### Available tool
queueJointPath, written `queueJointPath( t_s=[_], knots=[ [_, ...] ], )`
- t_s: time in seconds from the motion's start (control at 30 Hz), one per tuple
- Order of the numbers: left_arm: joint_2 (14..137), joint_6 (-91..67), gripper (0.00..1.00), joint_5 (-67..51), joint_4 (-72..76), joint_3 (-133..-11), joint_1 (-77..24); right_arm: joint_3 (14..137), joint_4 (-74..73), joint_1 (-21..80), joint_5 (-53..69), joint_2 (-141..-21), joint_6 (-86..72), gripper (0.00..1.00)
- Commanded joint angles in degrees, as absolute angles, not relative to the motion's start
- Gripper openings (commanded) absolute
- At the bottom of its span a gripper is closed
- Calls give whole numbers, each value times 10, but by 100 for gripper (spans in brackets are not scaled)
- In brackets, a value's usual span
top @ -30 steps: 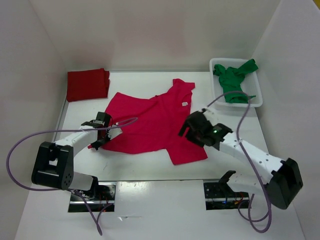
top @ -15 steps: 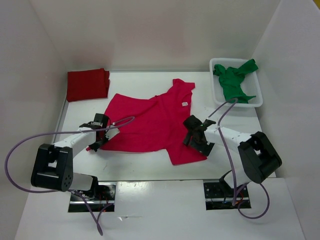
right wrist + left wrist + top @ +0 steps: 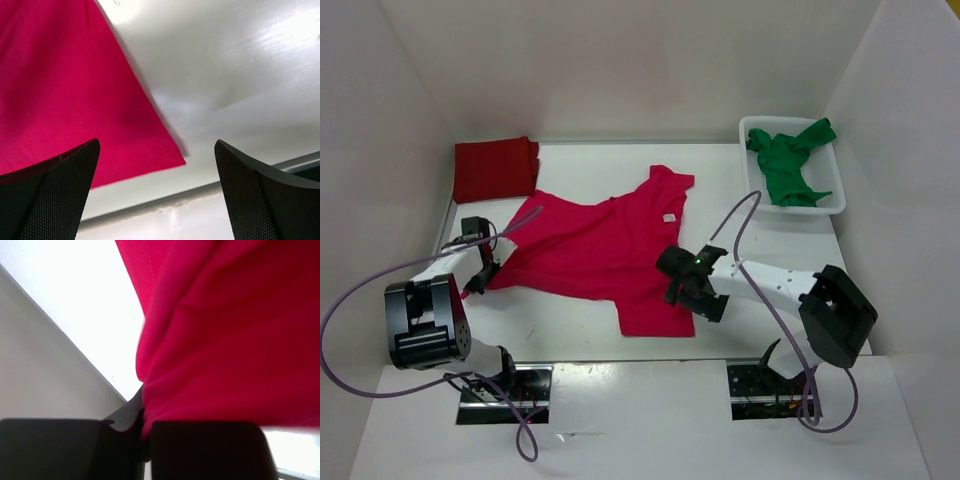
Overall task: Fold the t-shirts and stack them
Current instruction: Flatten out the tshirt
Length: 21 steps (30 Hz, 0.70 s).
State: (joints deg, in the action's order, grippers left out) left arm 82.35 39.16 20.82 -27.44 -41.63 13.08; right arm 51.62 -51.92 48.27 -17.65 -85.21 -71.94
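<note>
The crimson t-shirt [image 3: 600, 255] lies spread across the middle of the table, collar toward the right. My left gripper [image 3: 480, 272] is shut on its left edge; in the left wrist view the red cloth [image 3: 225, 330] is pinched between the dark jaws. My right gripper [image 3: 688, 290] hovers open at the shirt's lower right corner [image 3: 170, 157], nothing between its fingers [image 3: 55, 195]. A folded dark red t-shirt [image 3: 495, 168] rests at the back left. The green t-shirt [image 3: 788, 165] is crumpled in the white basket [image 3: 832, 205].
White walls close in the table on the left, back and right. The basket stands at the back right corner. Purple cables loop from both arms over the table's near part.
The left gripper has dragged the crimson shirt leftward and the whole shirt has shifted left. The right gripper has opened fully and moved down toward the shirt's lower right corner.
</note>
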Motion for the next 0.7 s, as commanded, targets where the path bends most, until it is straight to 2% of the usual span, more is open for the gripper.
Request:
queueJointPath(
  t_s=[0.0, 0.1, 0.23, 0.3, 0.4, 0.53, 0.57, 0.67],
  knots=[
    [845, 408, 0, 193, -262, -439, 146, 482, -545, 496, -156, -812, -773, 100],
    [859, 413, 0, 160, -284, -464, 151, 458, -433, 511, -86, -806, -741, 100],
    [859, 418, 0, 154, -289, -464, 151, 477, -466, 543, -81, -883, -747, 100],
    [859, 418, 0, 154, -284, -457, 151, 450, -414, 560, -66, -897, -747, 100],
    [853, 418, 0, 154, -284, -450, 151, 444, -384, 565, -48, -913, -741, 90],
    [846, 418, 0, 149, -289, -445, 151, 424, -368, 553, -58, -929, -727, 27],
    [846, 418, 0, 149, -296, -445, 151, 424, -368, 547, -71, -922, -727, 2],
    [834, 432, 4, 130, -315, -445, 151, 424, -375, 531, -84, -902, -710, 0]
  ],
)
